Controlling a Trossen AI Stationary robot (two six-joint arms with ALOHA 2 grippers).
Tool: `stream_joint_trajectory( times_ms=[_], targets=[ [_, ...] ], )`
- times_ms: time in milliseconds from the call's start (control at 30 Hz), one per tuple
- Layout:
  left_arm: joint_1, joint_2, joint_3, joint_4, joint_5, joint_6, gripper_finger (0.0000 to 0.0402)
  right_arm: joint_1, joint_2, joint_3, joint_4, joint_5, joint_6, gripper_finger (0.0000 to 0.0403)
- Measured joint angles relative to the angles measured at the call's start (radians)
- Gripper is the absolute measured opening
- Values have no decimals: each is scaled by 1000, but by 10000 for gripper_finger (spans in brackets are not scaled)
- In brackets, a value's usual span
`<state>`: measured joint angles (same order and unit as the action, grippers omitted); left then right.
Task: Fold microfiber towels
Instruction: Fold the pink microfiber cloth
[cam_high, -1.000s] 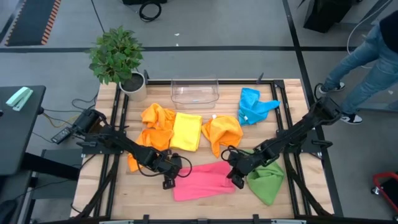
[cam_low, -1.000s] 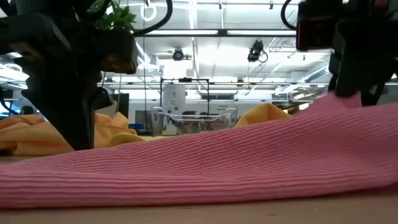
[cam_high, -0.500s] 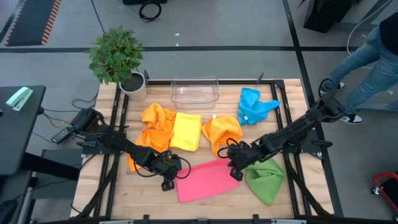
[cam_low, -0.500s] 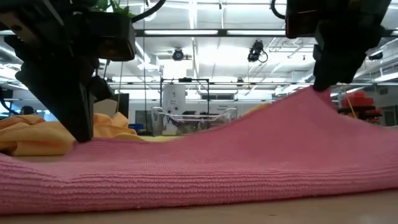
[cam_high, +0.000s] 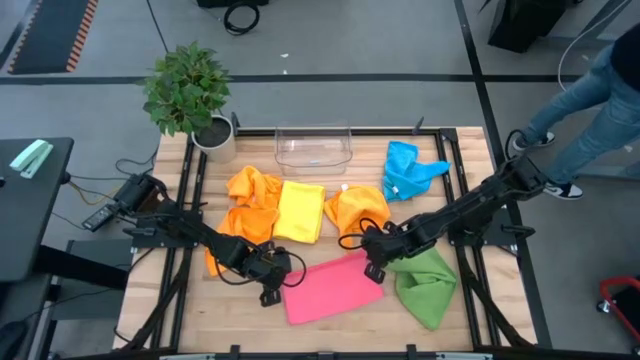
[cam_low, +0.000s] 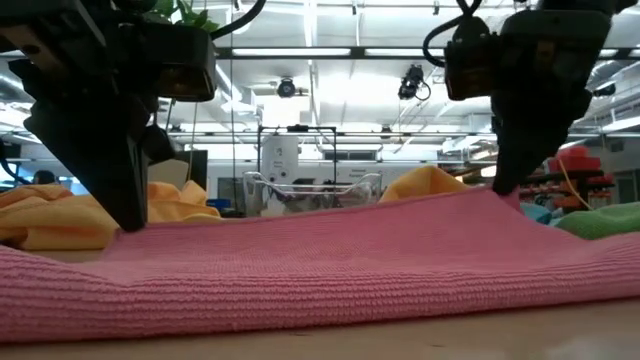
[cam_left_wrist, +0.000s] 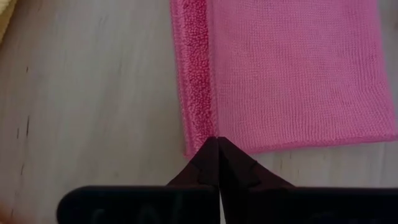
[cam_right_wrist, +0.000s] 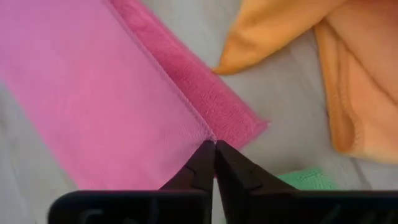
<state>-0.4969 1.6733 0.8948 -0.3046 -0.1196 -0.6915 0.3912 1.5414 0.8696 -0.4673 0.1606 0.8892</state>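
Observation:
The pink towel (cam_high: 330, 290) lies folded on the table near the front edge and fills the low view (cam_low: 320, 260). My left gripper (cam_high: 272, 292) is shut at its left far corner. My right gripper (cam_high: 373, 270) is just opening at its right far corner. An orange towel (cam_high: 250, 205), the yellow towel (cam_high: 299, 210) and a second orange towel (cam_high: 358, 215) lie behind it, the orange ones crumpled. The blue towel (cam_high: 405, 170) lies at the far right. The green towel (cam_high: 428, 285) lies to the right of the pink one. My left gripper pinches a corner of the pink towel (cam_left_wrist: 208, 132) between its two shut fingers, coming from above and pointing down. A fuzzy strip (cam_left_wrist: 194, 81) shows along the edge beside it. The towel lies flat on the table there. How many layers it holds, I cannot tell. My right gripper has the corner of the pink towel's upper layer (cam_right_wrist: 200, 132) between its just opening fingers, from above. A strip of the lower layer (cam_right_wrist: 217, 102) shows beyond that edge. In the low view the corner (cam_low: 490, 195) is held a little above the table.
A clear plastic bin (cam_high: 313, 148) stands at the middle of the far edge and a potted plant (cam_high: 190, 95) at the far left corner. A person (cam_high: 590, 90) stands beyond the table's right side. Bare wood (cam_high: 330, 335) shows along the near edge.
My right gripper has carried its pink corner a little toward the far edge and the left, then down. The towel's raised right part has sunk from a high peak to nearly flat, and the towel now lies as a neat folded shape. Its left corner has stayed put.

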Motion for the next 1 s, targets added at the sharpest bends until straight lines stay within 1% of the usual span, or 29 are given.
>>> stream_joint_trajectory(
  times_ms=[100,267,333,433,533,600,667,767,833,900,1000],
  targets=[
    [0,0,0,1,0,-5,7,-19,0,0,1,16,3,68],
    [4,0,0,1,0,-30,13,-58,-4,0,-1,11,-9,137],
    [6,0,0,0,0,-35,27,-57,-14,-1,2,12,-5,156],
    [7,0,0,0,0,-47,63,-15,-35,-1,36,10,45,169],
    [7,-10,0,-11,0,-70,108,74,-39,-1,96,17,134,167],
    [6,-24,0,-5,0,-78,137,143,-33,-1,98,66,218,162],
    [7,-42,0,6,0,-75,162,203,-28,-5,90,130,337,156],
    [5,-53,0,110,0,-54,187,269,-29,-7,115,191,526,146],
    [-2,-51,0,208,-1,-7,192,319,-29,-7,178,224,578,137],
    [-6,-28,3,279,0,51,183,358,-13,-4,246,256,604,116],
    [4,22,0,249,5,82,142,394,32,-6,248,309,666,60]
  ],
)
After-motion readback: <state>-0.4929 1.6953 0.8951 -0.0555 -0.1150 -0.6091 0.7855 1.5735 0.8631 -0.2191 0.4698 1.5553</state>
